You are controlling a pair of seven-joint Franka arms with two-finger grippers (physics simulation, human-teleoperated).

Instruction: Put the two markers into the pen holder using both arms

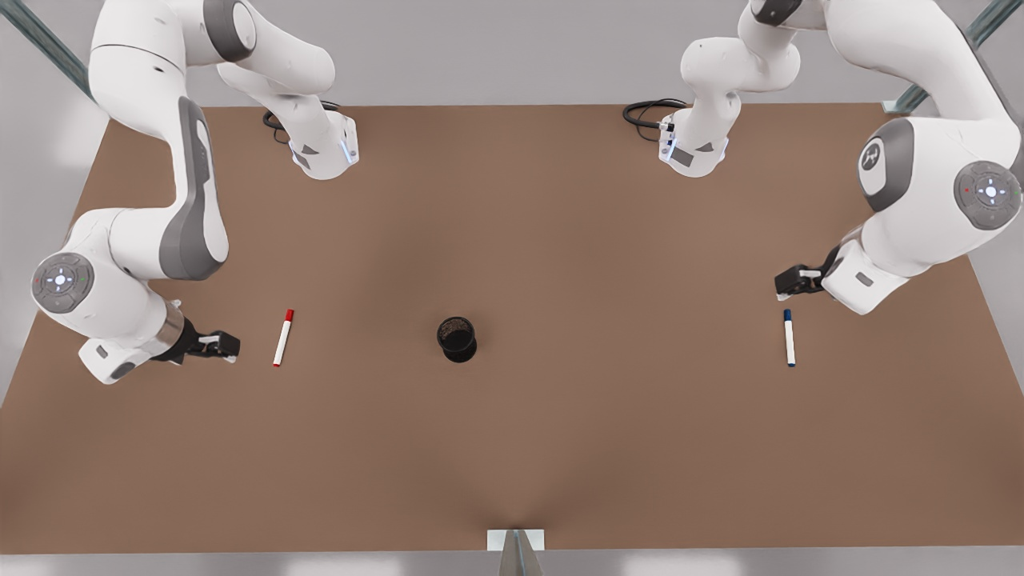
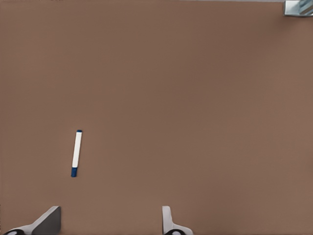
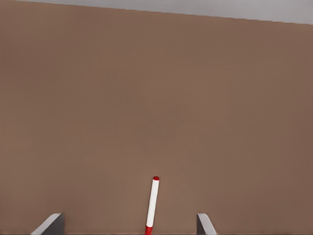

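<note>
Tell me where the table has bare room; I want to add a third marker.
Bare table spans the near edge below the pen holder, and lies between it and each marker. Crowded: the right gripper by the red marker, and the left gripper above the blue marker; both open.

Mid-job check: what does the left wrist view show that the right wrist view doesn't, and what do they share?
The left wrist view has the blue marker lying flat, beyond the open left end effector and off to one side of its fingers, plus a metal bracket at the table's edge. The right wrist view has the red marker lying between the open right end effector fingers' line. Both share the bare brown table with no marker gripped.
</note>
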